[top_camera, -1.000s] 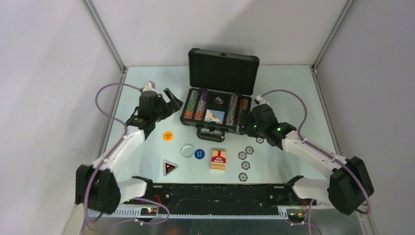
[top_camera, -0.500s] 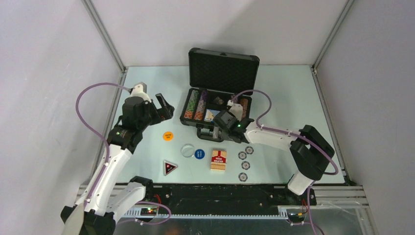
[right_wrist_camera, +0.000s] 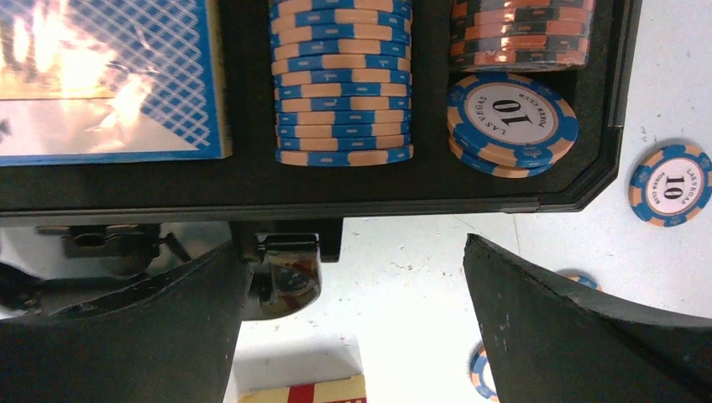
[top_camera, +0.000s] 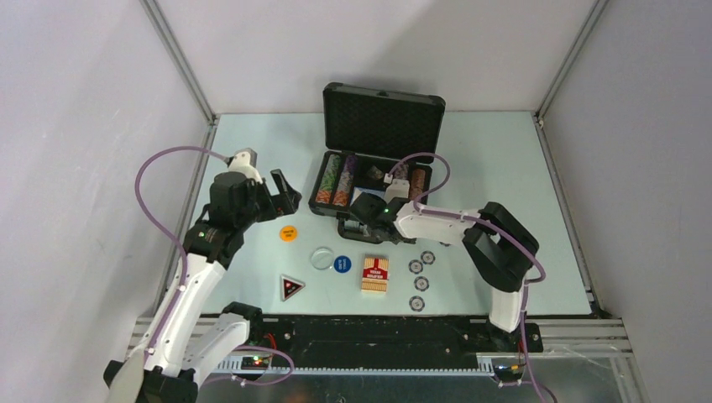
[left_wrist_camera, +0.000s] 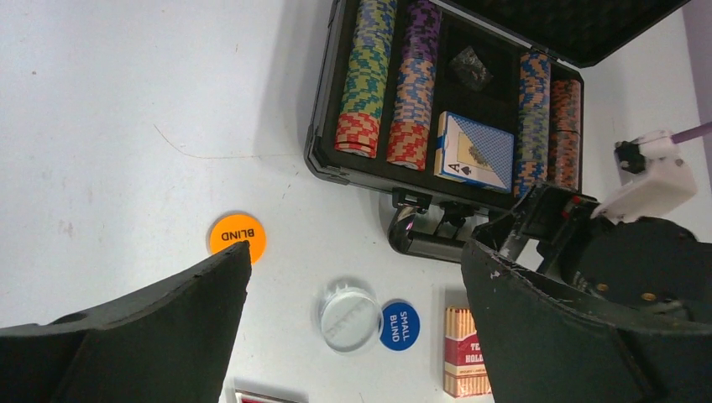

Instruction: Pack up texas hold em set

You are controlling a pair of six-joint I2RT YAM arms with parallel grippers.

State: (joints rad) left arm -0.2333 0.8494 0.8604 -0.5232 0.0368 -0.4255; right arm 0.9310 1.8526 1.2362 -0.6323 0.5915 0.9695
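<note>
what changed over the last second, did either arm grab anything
The right gripper came down at the front edge of the briefcase, shifting slightly left, the arm folding in. The left gripper drew back slightly toward the near side. Both are open and took or released nothing. Loose chips, card box, buttons and marker stayed put.

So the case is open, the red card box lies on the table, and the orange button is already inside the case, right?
No: the orange button lies on the table, left of the case, as the top external view shows. The rest is right.
</note>
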